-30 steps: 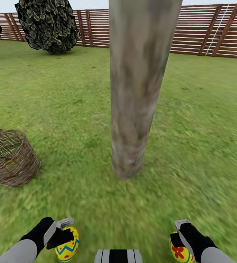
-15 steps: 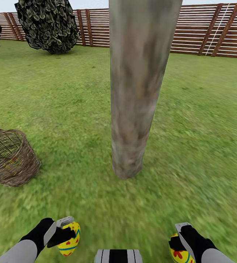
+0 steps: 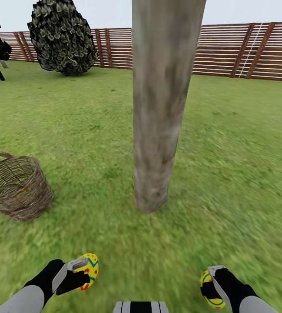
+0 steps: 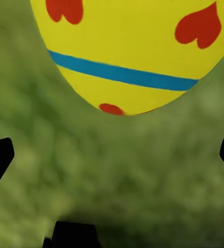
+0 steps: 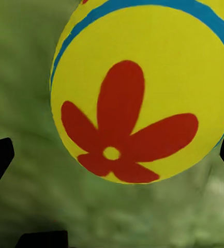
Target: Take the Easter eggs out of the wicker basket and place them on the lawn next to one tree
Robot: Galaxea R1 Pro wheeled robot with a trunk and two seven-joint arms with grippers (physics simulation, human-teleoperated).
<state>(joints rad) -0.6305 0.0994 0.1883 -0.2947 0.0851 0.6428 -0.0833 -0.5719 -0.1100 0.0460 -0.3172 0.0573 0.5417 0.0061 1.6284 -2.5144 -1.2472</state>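
A: Basket [image 3: 17,186] sits left on the lawn [image 3: 236,174]. The claws?
B: Left gripper [image 3: 81,270] has let go of one egg [image 3: 88,268], right gripper [image 3: 210,287] of another [image 3: 208,289], low before the tree [image 3: 158,130], seemingly for setting down.

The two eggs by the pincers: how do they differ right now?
The left egg carries red hearts and one blue band; the right egg carries a red flower inside a blue ring. In the head view the left egg shows nearly whole beside the left pincer, while the right egg sits half hidden behind the right pincer. Both are yellow and let go on the lawn.
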